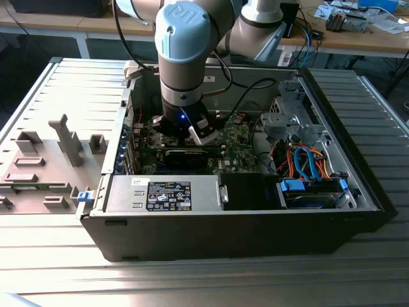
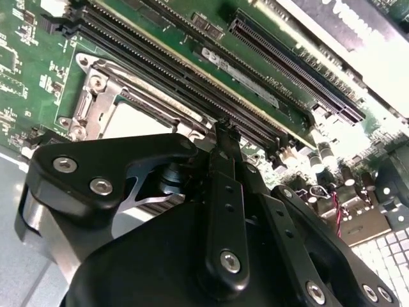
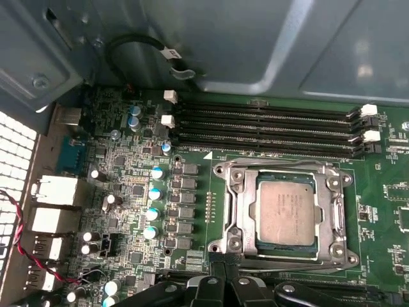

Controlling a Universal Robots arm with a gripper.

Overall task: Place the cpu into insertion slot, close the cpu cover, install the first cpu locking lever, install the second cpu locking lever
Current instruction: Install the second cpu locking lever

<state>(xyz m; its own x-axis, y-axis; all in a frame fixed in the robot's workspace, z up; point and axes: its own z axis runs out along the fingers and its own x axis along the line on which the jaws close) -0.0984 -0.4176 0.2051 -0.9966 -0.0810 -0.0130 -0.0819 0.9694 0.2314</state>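
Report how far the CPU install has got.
Done: the cpu sits in the socket, and the cover looks closed flat around it. In hand: the gripper is at the socket's edge. Left: whether the locking levers are latched I cannot tell.

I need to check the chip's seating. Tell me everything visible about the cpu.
The cpu is a small flat square chip with a dull silver-grey metal top. It lies level inside the insertion slot, framed by the silvery cpu cover around its edges. The gripper is nearby, not touching it.
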